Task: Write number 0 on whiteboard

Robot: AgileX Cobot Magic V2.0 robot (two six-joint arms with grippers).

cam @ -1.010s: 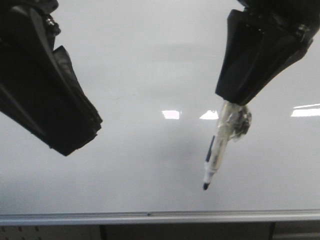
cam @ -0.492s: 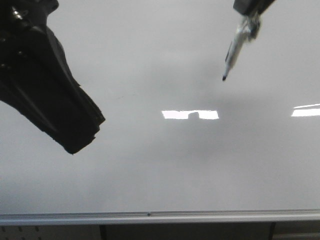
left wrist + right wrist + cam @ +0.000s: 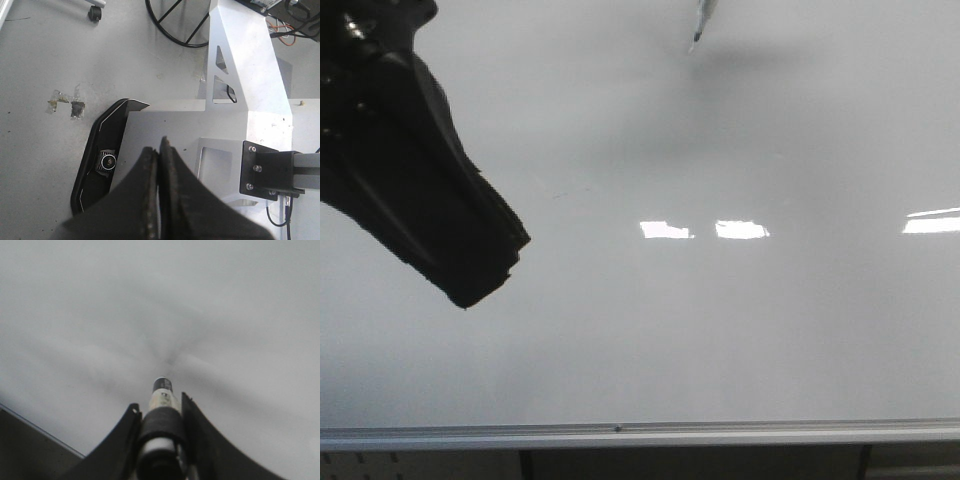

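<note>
You have a grey concrete floor (image 3: 45, 60) below, marked with scraps of tape (image 3: 65, 102). A white metal stand (image 3: 240, 65) rises beside black cables (image 3: 175, 27), and a caster wheel (image 3: 95, 12) sits at the far edge. Overhead lights show as bright rectangular reflections (image 3: 705, 230).

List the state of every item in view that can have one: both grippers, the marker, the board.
Glossy white-grey whiteboard: blank, no black oval drawn, only glare patches.
Clear-barrelled black-tipped marker: uncapped, clamped between the right fingers, tip pointing at the board; contact cannot be told.
Right gripper: shut on the marker.
Left gripper: shut, holding nothing, off the board.
</note>
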